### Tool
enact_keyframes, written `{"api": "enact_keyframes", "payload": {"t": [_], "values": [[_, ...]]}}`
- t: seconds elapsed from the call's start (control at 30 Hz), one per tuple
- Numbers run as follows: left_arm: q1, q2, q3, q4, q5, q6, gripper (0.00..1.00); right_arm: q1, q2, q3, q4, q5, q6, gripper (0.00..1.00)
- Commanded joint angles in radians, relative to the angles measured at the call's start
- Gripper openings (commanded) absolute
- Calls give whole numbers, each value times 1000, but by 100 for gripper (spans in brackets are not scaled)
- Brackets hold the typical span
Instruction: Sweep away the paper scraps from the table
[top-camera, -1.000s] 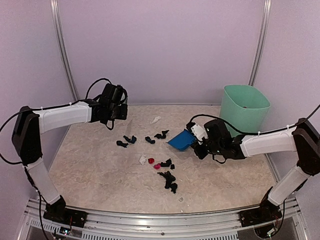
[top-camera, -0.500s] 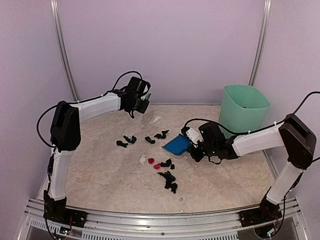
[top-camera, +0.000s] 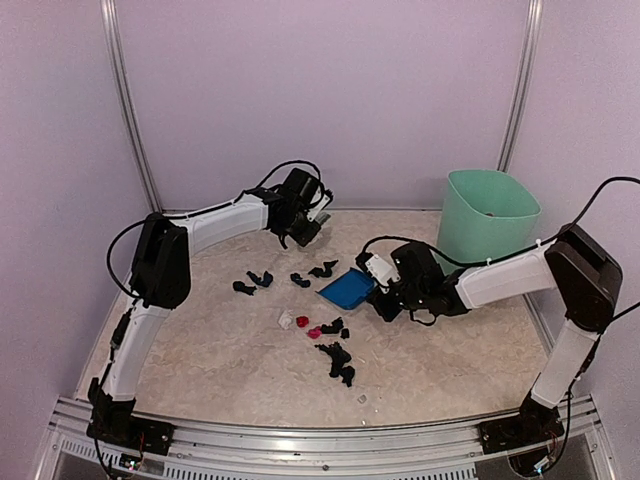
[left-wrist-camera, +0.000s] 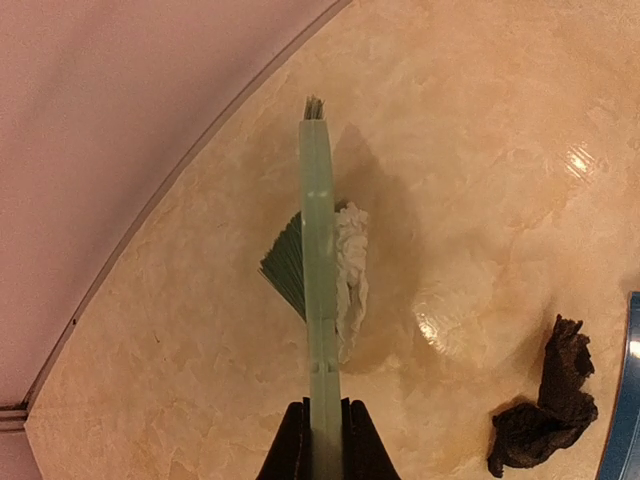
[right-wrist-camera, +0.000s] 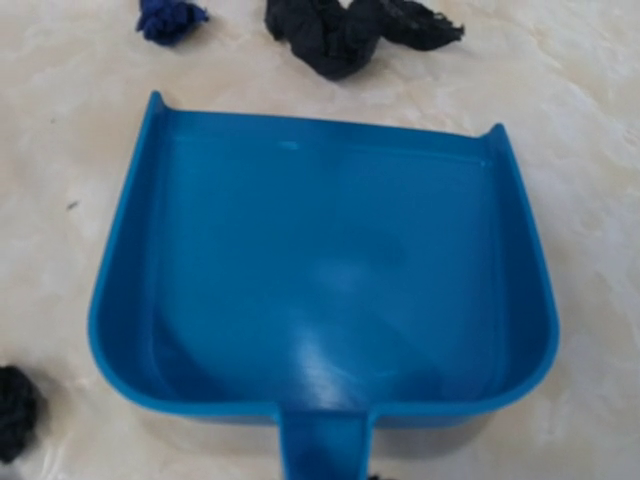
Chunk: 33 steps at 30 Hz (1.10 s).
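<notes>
**Brush at far edge, dustpan right of centre**

Left tool (left-wrist-camera: 322, 445) was clamped on the green brush (left-wrist-camera: 318, 230). The bristles touched a white scrap (left-wrist-camera: 350, 275) near the far edge of the table (top-camera: 200, 350). Right tool (top-camera: 388, 292) was clamped on the handle of the blue dustpan (right-wrist-camera: 320, 270). Paper scraps (top-camera: 336, 358), mostly black, lay scattered mid-table, some just beyond the pan's open lip. Mint bin (top-camera: 488, 215) stood at the far right corner.
</notes>
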Motion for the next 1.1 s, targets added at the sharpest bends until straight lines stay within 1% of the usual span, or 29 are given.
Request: {"api": "enact_keyframes", "payload": {"t": [0.0, 0.17, 0.4, 0.73, 0.93, 1.07], "values": [[-31, -18, -47, -76, 82, -6, 0, -8, 10, 6, 29, -11, 4, 0], [-69, -87, -139, -75, 102, -43, 0, -10, 10, -15, 47, -20, 4, 0], [-119, -163, -231, -93, 142, -101, 0, -16, 7, -40, 63, -16, 21, 0], [-165, -253, -316, -105, 136, -189, 0, -17, -22, -81, 105, 12, 47, 0], [-194, -314, -381, -71, 172, -220, 0, -20, -21, -94, 128, 30, 55, 0], [-204, -348, -403, -61, 224, -226, 0, -19, -24, -112, 162, 43, 55, 0]]}}
